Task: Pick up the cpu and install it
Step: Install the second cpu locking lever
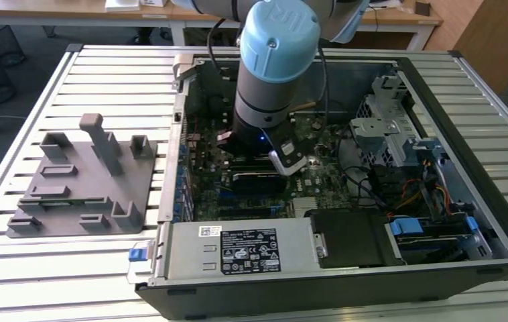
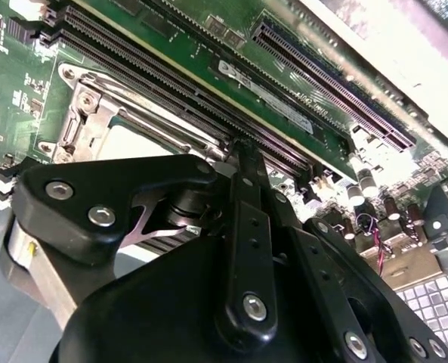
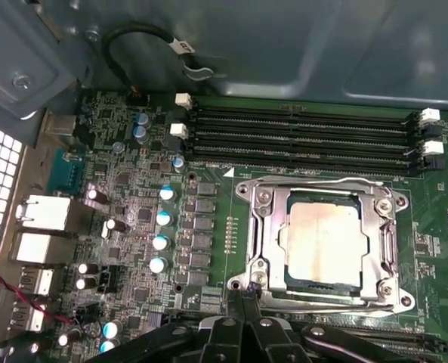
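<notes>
One cpu (image 3: 323,246) sits in its socket, end effector (image 3: 245,296) pressed together beside it.

cpu (image 3: 323,243): dull silvery metal | socket frame (image 3: 259,242): shiny metal | end effector (image 2: 242,162): matt black

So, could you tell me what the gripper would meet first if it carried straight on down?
Probably the silvery square cpu in its metal-framed socket, or that frame's near edge; depth is unclear.

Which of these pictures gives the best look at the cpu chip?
The first wrist view: the cpu lies flat inside the socket frame, its whole top visible. The second wrist view catches one pale corner behind the gripper.
</notes>
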Tool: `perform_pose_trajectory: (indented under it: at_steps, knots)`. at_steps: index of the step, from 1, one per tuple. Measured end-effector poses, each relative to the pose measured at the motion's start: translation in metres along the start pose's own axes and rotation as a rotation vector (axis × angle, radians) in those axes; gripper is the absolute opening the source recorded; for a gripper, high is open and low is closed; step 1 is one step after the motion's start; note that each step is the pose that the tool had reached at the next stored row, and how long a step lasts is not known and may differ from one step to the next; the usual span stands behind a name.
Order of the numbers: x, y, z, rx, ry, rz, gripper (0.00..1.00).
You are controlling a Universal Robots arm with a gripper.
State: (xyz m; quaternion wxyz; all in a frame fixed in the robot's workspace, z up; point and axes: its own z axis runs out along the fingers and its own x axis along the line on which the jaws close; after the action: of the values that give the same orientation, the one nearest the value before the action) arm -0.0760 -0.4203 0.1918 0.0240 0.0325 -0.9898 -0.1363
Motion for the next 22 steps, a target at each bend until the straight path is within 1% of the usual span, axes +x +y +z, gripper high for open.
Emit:
perform_pose_trajectory:
  at_steps: [3, 4, 8, 14, 17, 22]
  knots:
    - [0.0009, 0.0002, 0.0016, -0.0069, -0.0008, -0.001, 0.11]
    - [0.0008, 0.0008, 0.0037, -0.0137, -0.0031, -0.001, 0.11]
    - [0.0015, 0.0006, 0.0038, -0.016, -0.0022, -0.001, 0.11]
    - [0.0037, 0.0009, 0.0033, -0.017, -0.0024, -0.001, 0.11]
    - [0.0044, 0.0018, 0.0004, -0.017, -0.0024, -0.001, 0.11]
    - [0.0049, 0.0044, -0.0089, -0.0167, -0.0023, -0.001, 0.11]
